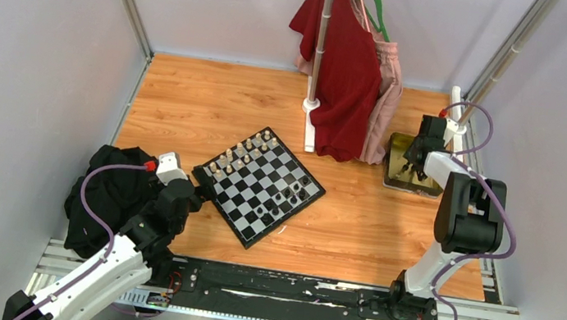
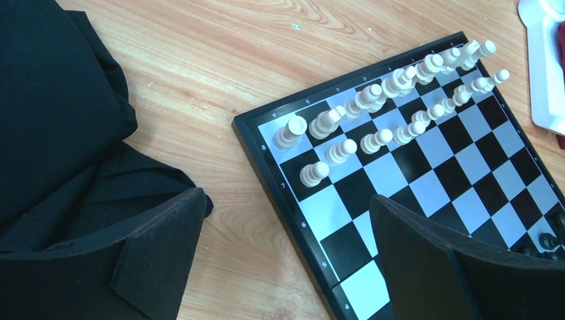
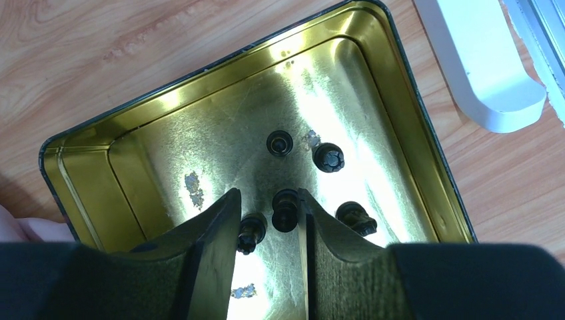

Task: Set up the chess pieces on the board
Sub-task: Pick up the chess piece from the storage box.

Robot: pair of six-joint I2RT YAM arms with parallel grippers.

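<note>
The board [image 1: 252, 197] lies turned diamond-wise on the wooden table. Cream chess pieces [image 1: 242, 150] stand in two rows on its far-left side, also in the left wrist view [image 2: 373, 100]. Several black pieces [image 1: 283, 201] stand near its right side. My left gripper [image 1: 198, 184] is open and empty, straddling the board's left rim [image 2: 266, 167]. My right gripper [image 1: 413, 165] is down inside a gold tin [image 3: 86, 200]. Its jaws [image 3: 268, 197] are part open around two black pieces [image 3: 285, 210] [image 3: 252, 230] lying on the floor. Three more lie nearby [image 3: 329, 157].
A black cloth [image 1: 106, 195] is heaped left of the board, beside my left gripper [image 2: 53, 100]. A clothes stand with a white base [image 1: 311, 126] holds red and pink garments [image 1: 350, 69] behind the board. Grey walls close in on both sides.
</note>
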